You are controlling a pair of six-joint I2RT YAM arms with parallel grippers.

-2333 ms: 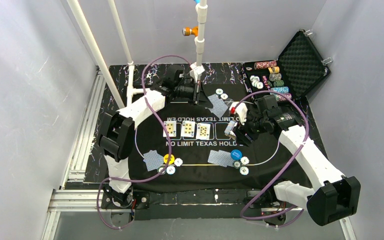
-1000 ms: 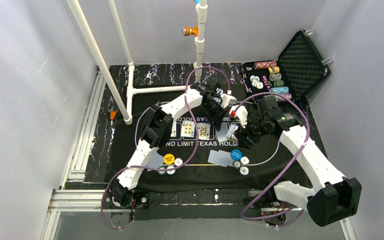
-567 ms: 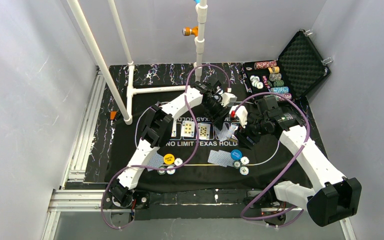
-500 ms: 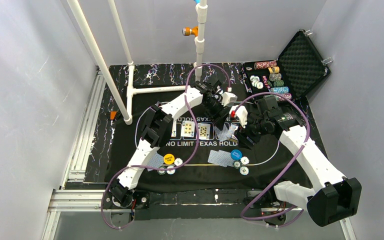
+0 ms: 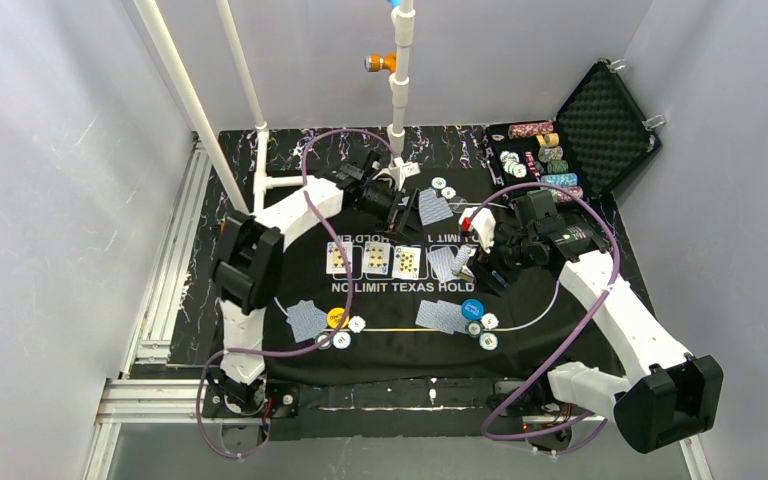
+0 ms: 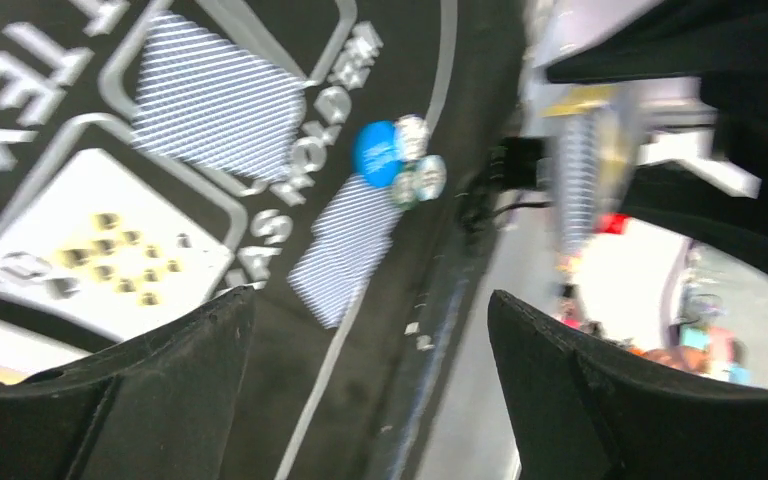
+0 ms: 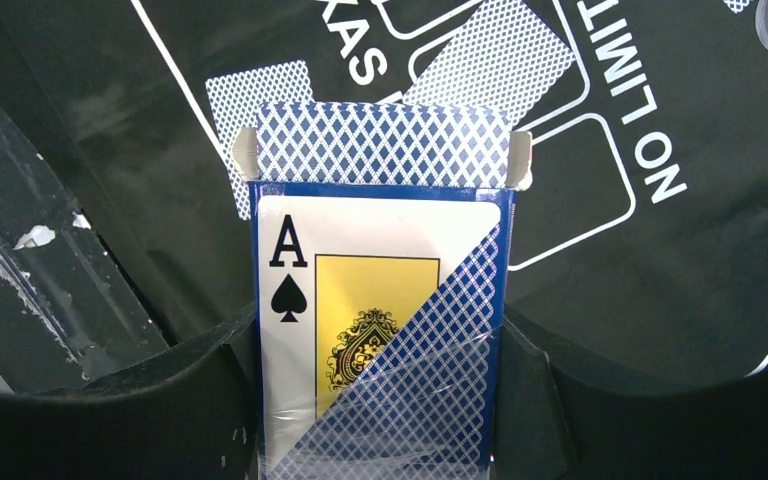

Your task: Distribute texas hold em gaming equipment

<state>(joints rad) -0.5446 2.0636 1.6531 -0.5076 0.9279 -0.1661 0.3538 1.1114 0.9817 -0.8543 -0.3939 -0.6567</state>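
Observation:
My right gripper (image 7: 380, 400) is shut on a blue card box (image 7: 380, 330) with an ace of spades on its face, held over the mat's right side (image 5: 470, 256). My left gripper (image 5: 397, 203) hangs open and empty near the mat's far edge, beside face-down cards (image 5: 433, 207) and two chips (image 5: 442, 187). In the left wrist view its fingers (image 6: 110, 400) stand wide apart. Three face-up cards (image 5: 375, 258) and one face-down card (image 5: 443, 264) lie in the printed row. A yellow button (image 5: 337, 317) and a blue button (image 5: 473, 308) each sit by face-down cards and chips.
The open black case (image 5: 600, 125) with stacked chips (image 5: 545, 150) stands at the back right. White pipes (image 5: 260, 150) rise at the back left, and a post (image 5: 400, 90) stands at the back middle. Purple cables loop over both arms.
My left gripper opened over the printed row, left a face-down card in the fourth box, and drew back toward the far left. The right gripper with the box stayed put.

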